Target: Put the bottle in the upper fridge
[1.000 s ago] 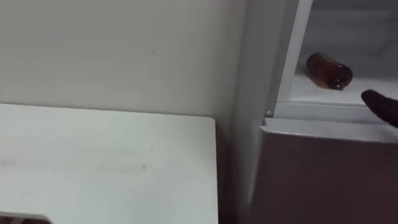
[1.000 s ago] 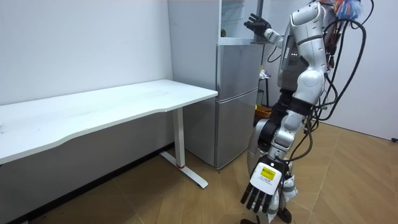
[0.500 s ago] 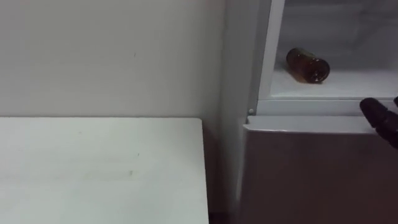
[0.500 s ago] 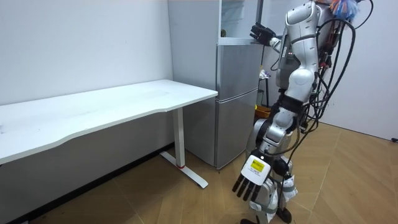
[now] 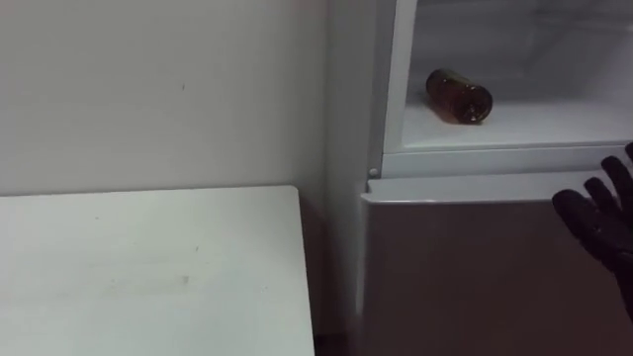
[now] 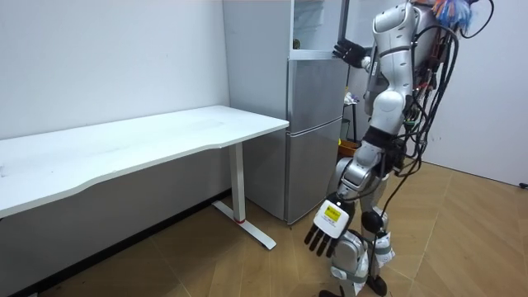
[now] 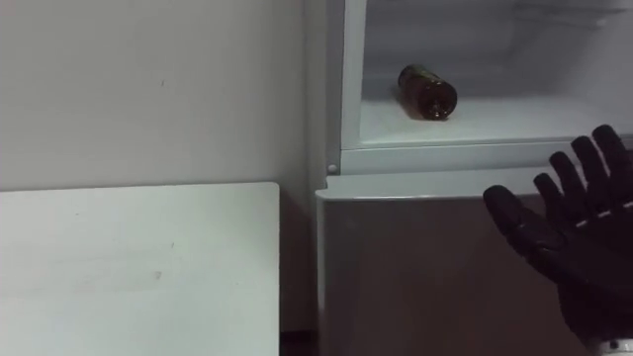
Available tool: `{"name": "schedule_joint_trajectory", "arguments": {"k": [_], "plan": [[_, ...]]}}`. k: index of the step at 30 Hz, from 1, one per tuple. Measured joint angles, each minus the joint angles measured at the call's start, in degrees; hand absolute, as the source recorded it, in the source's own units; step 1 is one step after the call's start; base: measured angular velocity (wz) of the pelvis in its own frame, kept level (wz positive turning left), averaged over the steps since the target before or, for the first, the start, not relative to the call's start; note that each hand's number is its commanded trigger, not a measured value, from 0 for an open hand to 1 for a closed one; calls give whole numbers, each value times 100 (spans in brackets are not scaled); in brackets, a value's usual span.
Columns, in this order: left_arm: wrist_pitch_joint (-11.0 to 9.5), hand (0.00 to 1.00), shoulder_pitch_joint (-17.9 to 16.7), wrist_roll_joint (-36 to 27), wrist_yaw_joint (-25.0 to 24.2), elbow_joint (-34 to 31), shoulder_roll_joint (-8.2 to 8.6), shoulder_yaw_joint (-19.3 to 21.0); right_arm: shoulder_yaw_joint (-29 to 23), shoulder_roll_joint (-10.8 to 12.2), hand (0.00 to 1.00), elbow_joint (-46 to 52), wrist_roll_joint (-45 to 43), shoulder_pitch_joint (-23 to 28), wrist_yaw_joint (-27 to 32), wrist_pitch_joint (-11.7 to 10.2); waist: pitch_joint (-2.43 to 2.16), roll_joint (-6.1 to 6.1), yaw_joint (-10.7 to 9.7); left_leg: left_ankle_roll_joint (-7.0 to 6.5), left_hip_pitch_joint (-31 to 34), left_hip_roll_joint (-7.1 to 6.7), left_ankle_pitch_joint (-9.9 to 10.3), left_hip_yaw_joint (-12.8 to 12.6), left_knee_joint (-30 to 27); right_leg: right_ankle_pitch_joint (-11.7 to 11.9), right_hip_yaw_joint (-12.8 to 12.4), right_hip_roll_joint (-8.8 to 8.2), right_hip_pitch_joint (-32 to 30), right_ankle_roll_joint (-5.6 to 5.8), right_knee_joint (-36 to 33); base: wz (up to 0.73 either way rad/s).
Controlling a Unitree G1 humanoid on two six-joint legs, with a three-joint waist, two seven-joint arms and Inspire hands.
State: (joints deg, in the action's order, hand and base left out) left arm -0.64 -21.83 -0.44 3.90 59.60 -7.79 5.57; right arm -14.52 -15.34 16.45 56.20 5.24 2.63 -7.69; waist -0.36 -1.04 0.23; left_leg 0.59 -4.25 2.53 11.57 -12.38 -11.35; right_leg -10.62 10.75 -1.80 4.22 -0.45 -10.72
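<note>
Left eye view: brown bottle [image 5: 458, 95], lying on its side on the white shelf [image 5: 534, 127] of the open upper fridge compartment, near the compartment's left wall. Its long axis runs diagonally from back-left to front-right, and the end nearer the opening points toward the right. Which end is the neck cannot be told. Lower fridge door [image 5: 465, 277], grey, closed, directly below the shelf edge. Right hand [image 5: 598, 222], black, at the view's right edge in front of the lower door, fingers spread and straight, holding nothing, well apart from the bottle. White table [image 5: 148, 267], left of the fridge, against a pale wall [image 5: 158, 89]. Right eye view: same bottle at the same slant; right hand shown more fully, palm toward the fridge, fingers fanned upward, tallest fingertips about level with the shelf edge. Room view: robot standing upright at the fridge, on the room view's right, facing it. Right hand raised at the level of the upper compartment's sill. Left hand [image 6: 323, 235] hanging low beside the legs, fingers straight and loose, empty.
</note>
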Motion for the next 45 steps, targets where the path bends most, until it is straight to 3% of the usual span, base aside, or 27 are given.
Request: {"name": "schedule_joint_trajectory", "arguments": {"k": [3, 5, 8, 12, 20, 22, 27, 31, 38, 45], "plan": [[-6, 0, 32, -5, 95, -22, 22, -29, 98, 239, 0, -46, 7, 414, -39, -3, 17, 44, -20, 2, 21, 6, 1, -3, 2, 0, 0, 3, -20, 0, 0, 0], [-21, 0, 72, -4, 136, -4, 26, -34, 256, 278, 0, -305, -36, 585, -129, -21, 23, 75, -70, 2, 23, 6, 1, -10, 0, 0, -13, 3, -25, 0, -1, 0], [-33, 0, 221, 2, 223, 43, 27, -124, 422, 449, 0, -894, -164, 895, -129, -20, 10, 103, -114, 1, 32, 1, 1, -19, 1, 0, -15, -5, -49, 0, -15, -2], [-191, 0, 266, -10, 223, 51, 43, -144, 458, 488, 0, -1699, -594, 1098, -29, -11, -5, 179, -185, -3, 59, 1, 3, -78, 11, -1, -72, -1, -134, 2, -49, -8], [-254, 0, 605, -144, 213, -11, 39, -158, 673, 620, 0, -3026, -1219, 1252, 103, -36, -9, 153, -247, -2, 40, 3, 3, -99, 53, 0, -136, 10, -133, 3, -12, -2], [-278, 0, 669, -184, 217, -8, 40, -156, 827, 625, 0, -3734, -1912, 1222, 187, -40, -9, 149, -269, -3, 30, -4, 3, -90, 73, -1, -135, 11, -123, 5, 4, 0], [-460, 0, 720, -468, 217, 59, 44, -163, 922, 663, 0, -5539, -2574, 1074, 344, -46, -5, 131, -264, -2, -37, -11, 1, -125, 133, -14, -138, 6, -112, 16, -8, -4], [-475, 0, 695, -650, 215, 69, 40, -242, 1003, 673, 0, -6807, -3031, 1069, 485, -12, 5, 77, -289, -3, -50, -24, 1, -132, 164, -23, -138, -2, -106, 26, -5, -2], [-475, 0, 699, -687, 226, 69, 22, -248, 1113, 673, 0, -7189, -3239, 1006, 544, 27, 46, 15, -279, -3, -52, -24, 1, -132, 173, -24, -142, 1, -114, 26, -1, 0], [-476, 0, 686, -690, 328, 51, 34, -372, 1341, 712, 0, -7258, -3220, 840, 532, 29, 50, 69, -161, -2, -62, -22, 1, -132, 173, -23, -140, 3, -105, 25, 7, 0]]}}
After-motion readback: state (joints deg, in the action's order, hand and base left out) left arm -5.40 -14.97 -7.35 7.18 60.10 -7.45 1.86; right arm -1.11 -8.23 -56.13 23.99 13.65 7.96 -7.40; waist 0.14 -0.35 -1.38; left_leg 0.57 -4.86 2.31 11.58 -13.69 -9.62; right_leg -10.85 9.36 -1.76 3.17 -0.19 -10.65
